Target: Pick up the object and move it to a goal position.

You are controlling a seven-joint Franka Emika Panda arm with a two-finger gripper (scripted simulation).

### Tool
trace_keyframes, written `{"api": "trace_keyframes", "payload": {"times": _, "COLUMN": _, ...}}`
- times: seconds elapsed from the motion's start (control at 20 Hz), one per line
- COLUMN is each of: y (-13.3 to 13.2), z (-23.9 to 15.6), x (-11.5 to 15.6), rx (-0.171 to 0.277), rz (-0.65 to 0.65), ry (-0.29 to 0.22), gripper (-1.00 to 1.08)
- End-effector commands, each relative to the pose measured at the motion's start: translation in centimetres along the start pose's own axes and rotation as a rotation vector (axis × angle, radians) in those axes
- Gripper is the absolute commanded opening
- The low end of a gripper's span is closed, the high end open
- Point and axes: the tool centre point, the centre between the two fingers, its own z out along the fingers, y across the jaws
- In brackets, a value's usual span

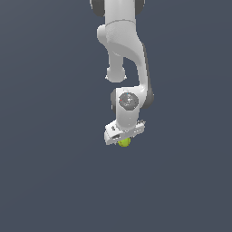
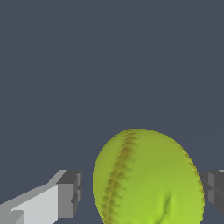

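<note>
Progress, as judged from both views: approach is done, grasp is not seen as finished, lift and carry to goal are left; no goal marker is visible in either view, so remaining travel can't be told.

In the exterior view, the gripper (image 1: pixel 123 140) is seen low under the white arm (image 1: pixel 122 41), w/ the ball (image 1: pixel 124 142) peeking out directly beneath it against a plain grey ground (image 1: pixel 45 181); whether the ball rests on the ground or is already raised can't be told.

In the wrist view, taken left to right: one finger (image 2: pixel 69 193) is seen w/ a clear gap of grey between its pad and the ball (image 2: pixel 148 179); then the yellow-green ball w/ its seam; then the other finger (image 2: pixel 213 187), right against the ball's edge or nearly so. Fingers are thus spread around the ball, not yet clamped; ball sits off-centre between them, nearer the second finger.
</note>
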Motion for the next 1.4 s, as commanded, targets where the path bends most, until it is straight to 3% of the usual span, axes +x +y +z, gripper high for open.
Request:
{"api": "trace_keyframes", "payload": {"times": 0.0, "y": 0.0, "z": 0.2, "x": 0.1, "rx": -0.001, "rz": 0.000, "ry": 0.002, "gripper": 1.00}}
{"api": "trace_keyframes", "payload": {"times": 0.05, "y": 0.0, "z": 0.2, "x": 0.1, "rx": -0.001, "rz": 0.000, "ry": 0.002, "gripper": -1.00}}
{"api": "trace_keyframes", "payload": {"times": 0.8, "y": 0.0, "z": -0.6, "x": 0.3, "rx": -0.001, "rz": 0.000, "ry": 0.002, "gripper": -1.00}}
{"api": "trace_keyframes", "payload": {"times": 1.35, "y": -0.3, "z": -7.3, "x": 2.7, "rx": 0.000, "rz": 0.000, "ry": 0.002, "gripper": -1.00}}
